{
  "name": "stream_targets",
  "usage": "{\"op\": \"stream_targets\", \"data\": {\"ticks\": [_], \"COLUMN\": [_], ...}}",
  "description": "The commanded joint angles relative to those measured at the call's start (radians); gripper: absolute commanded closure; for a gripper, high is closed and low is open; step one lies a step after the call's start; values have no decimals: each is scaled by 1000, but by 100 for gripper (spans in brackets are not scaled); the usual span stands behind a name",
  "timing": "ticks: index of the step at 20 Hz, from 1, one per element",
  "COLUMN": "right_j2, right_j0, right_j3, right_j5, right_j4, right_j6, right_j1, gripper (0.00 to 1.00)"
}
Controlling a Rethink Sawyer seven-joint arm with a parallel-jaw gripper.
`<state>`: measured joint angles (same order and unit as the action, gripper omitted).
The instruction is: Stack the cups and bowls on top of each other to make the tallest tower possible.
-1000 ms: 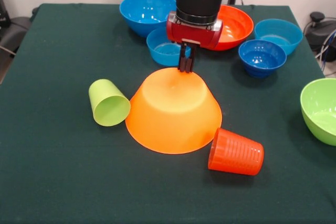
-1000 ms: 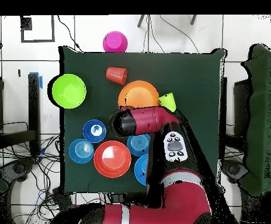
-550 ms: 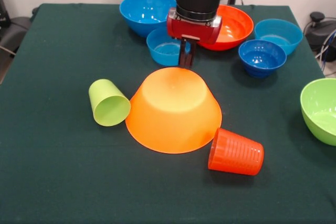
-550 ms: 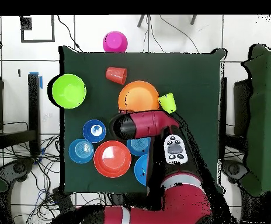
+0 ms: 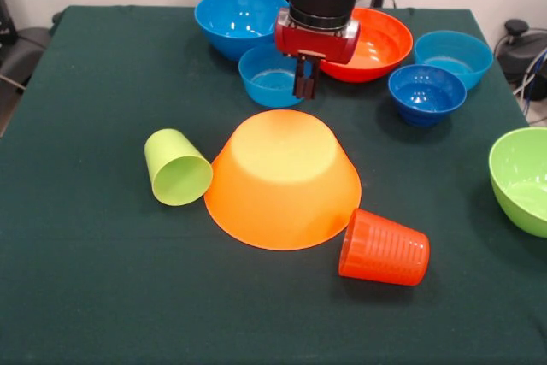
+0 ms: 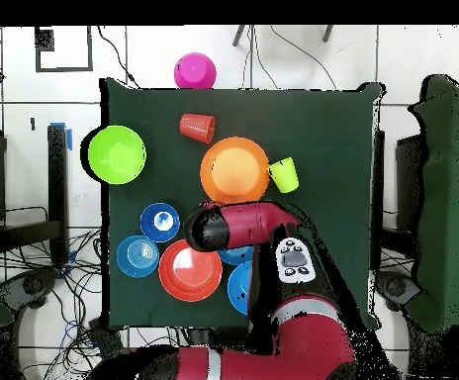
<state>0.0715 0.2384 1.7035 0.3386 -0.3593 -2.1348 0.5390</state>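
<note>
- We see the gripper (image 5: 305, 83) hanging above the table (image 5: 85, 279), just behind the large light-orange bowl (image 5: 282, 179); its two dark fingers are pressed together with nothing between them.
- The large light-orange bowl stands upside down near the middle of the table, and no other thing is on top of it.
- The lime green cup (image 5: 176, 167) lies on its side, touching the left edge of this bowl in the front view, with its mouth turned toward the camera.
- The ribbed orange cup (image 5: 384, 249) lies on its side too, at the near right edge of the same bowl.
- Behind the gripper we find a small blue bowl (image 5: 272, 76), a medium blue bowl (image 5: 238, 20) and the red-orange bowl (image 5: 376, 43), all upright.
- Two more small blue bowls (image 5: 426, 91) (image 5: 453, 56) stand at the right of the red-orange one.
- The lime-green bowl (image 5: 521, 179) stands upright at the right edge of the table.
- In the overhead view, the pink bowl (image 6: 194, 71) is beyond the far edge of the table, off the cloth.
</note>
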Motion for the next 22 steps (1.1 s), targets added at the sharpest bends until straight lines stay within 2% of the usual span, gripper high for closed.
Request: {"op": "stream_targets", "data": {"ticks": [1, 9, 13, 15, 16, 18, 22], "right_j2": [45, 41, 19, 0, -17, -60, -64], "right_j0": [21, 22, -4, -24, -38, -72, -89], "right_j3": [54, 75, 78, 71, 64, 58, 61], "right_j5": [-82, -86, -83, -114, -132, -216, -157], "right_j4": [-66, -52, -43, -58, -62, -63, -26], "right_j6": [-18, -23, -44, -51, -59, -112, -107], "right_j1": [-69, -54, -38, -36, -35, -38, -10], "gripper": [100, 100, 100, 100, 0, 0, 0]}}
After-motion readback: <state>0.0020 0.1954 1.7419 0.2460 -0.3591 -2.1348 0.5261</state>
